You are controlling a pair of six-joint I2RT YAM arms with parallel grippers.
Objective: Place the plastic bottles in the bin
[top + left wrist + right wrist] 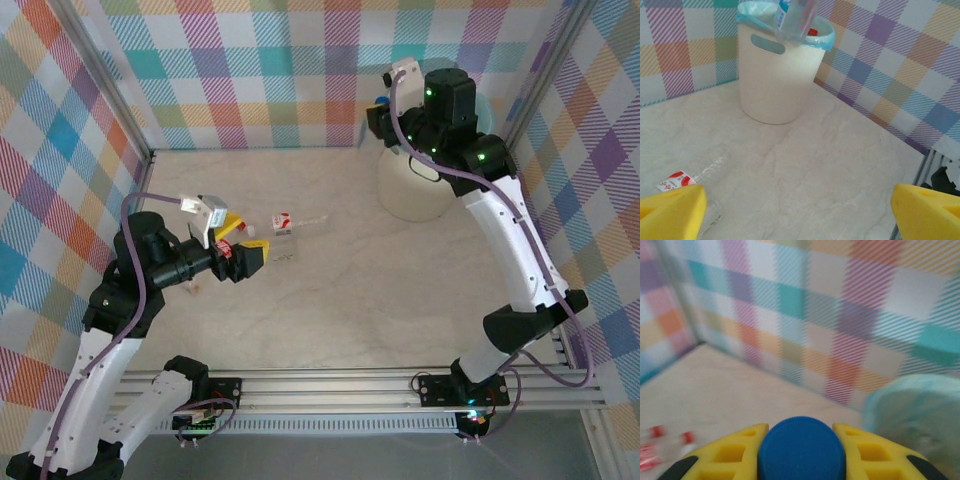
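Where plaid walls (pixel 250 70) enclose a pale marbled tabletop (pixel 340 300), a red-labelled bottle (pixel 288 221) lies lengthwise left-to-right by the wide-open, empty left gripper (pixel 243 258); the right gripper (pixel 801 450) clamps a blue-capped bottle (pixel 796 22) near-upright over the bin (pixel 415 195).

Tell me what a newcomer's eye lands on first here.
The right gripper, just right of centre, clamps a blue-capped bottle above the white bin with its blue liner. Left of centre, the left gripper stands open beside a clear red-labelled bottle lying on its side. Bright plaid walls surround everything.
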